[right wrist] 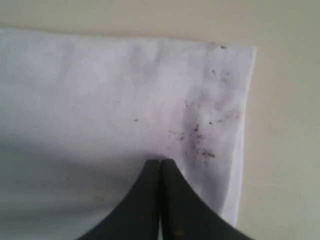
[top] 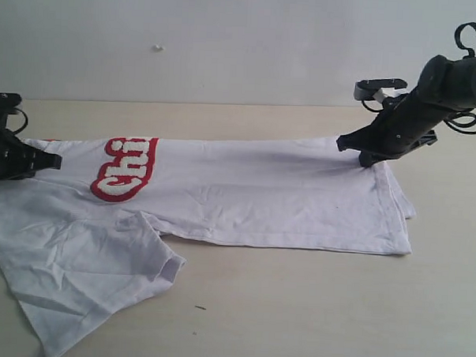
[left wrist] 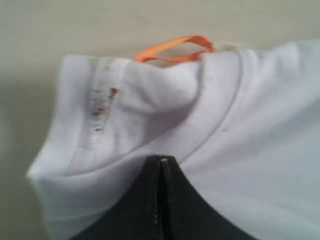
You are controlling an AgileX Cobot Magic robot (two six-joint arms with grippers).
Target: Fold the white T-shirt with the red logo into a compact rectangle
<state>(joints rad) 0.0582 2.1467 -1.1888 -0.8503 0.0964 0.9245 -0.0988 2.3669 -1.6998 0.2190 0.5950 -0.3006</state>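
The white T-shirt (top: 261, 195) lies across the table, folded along its far edge so that only the "Chi" end of the red logo (top: 124, 169) shows. One sleeve and side (top: 84, 274) spread toward the front left. My left gripper (top: 55, 162) sits low at the shirt's left end, shut on bunched cloth by the ribbed collar (left wrist: 225, 105), near the orange neck tag (left wrist: 172, 50). At the far right corner my right gripper (top: 364, 159) is shut on the hem, where the cloth (right wrist: 100, 100) has dark specks (right wrist: 200, 135).
The pale wooden table (top: 335, 309) runs in front of and right of the shirt. A plain wall (top: 228, 44) stands behind. A small dark speck (top: 200, 307) lies on the table near the front.
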